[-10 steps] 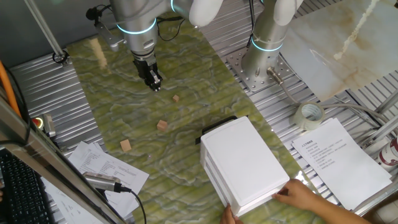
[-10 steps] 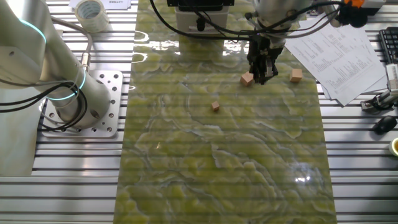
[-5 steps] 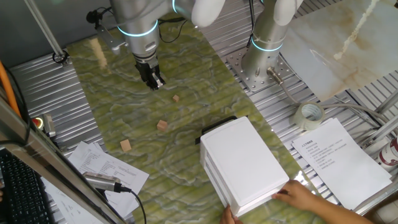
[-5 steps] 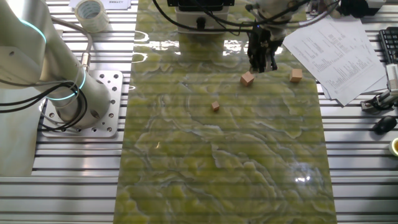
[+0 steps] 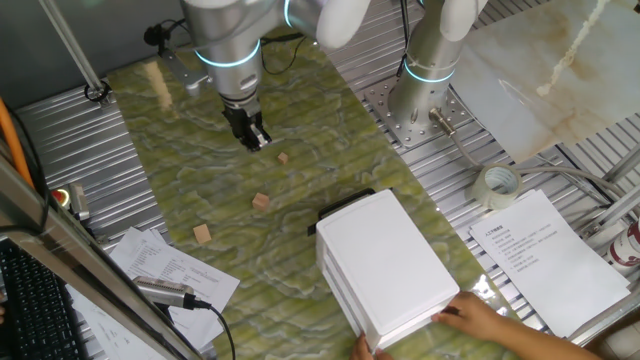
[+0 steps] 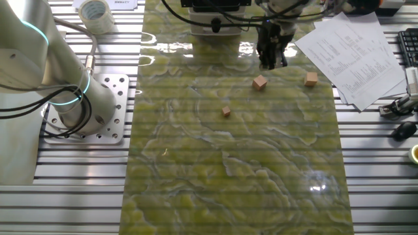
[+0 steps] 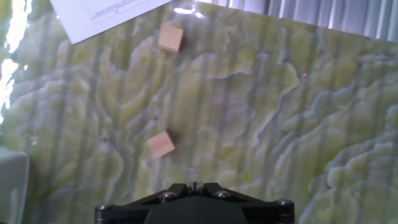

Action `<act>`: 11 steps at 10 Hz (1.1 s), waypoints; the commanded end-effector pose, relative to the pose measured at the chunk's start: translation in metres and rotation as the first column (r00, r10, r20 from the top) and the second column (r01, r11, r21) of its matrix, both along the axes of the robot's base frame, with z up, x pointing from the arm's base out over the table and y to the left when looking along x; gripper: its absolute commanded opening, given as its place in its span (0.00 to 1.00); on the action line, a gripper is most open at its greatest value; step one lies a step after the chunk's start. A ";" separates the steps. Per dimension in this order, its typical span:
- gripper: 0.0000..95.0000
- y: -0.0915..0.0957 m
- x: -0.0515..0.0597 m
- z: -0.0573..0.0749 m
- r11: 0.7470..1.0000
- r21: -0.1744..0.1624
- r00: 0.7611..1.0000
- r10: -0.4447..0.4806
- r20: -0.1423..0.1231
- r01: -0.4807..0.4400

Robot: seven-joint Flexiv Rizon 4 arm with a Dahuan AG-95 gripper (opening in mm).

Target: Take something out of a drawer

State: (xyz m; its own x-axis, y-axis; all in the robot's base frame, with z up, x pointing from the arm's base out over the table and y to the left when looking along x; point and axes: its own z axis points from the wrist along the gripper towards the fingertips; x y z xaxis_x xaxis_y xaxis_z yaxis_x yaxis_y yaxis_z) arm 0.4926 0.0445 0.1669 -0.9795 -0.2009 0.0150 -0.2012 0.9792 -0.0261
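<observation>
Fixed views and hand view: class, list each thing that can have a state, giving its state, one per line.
drawer: appears shut
claw: above the mat, shut
wooden cubes: three, lying loose on the mat
person's hand: resting against the cabinet

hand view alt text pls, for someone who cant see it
Two small light-brown wooden cubes lie apart on a green marbled table mat, one near the middle and one near the top edge beside a white printed paper sheet. The black gripper base fills the bottom edge.
</observation>
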 end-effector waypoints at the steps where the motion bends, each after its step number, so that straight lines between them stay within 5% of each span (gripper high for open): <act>1: 0.00 0.008 -0.006 0.004 1.000 0.025 1.000 0.010 0.002 -0.010; 6: 0.00 0.033 -0.014 0.009 0.999 0.031 1.000 -0.016 -0.007 0.016; 11: 0.00 0.035 -0.014 0.009 0.999 0.028 1.000 -0.016 0.002 0.016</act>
State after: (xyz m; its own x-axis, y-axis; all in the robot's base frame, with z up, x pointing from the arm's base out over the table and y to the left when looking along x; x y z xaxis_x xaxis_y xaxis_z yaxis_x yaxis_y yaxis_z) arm 0.4777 0.0793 0.1760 -0.9826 -0.1855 0.0046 -0.1855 0.9826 -0.0044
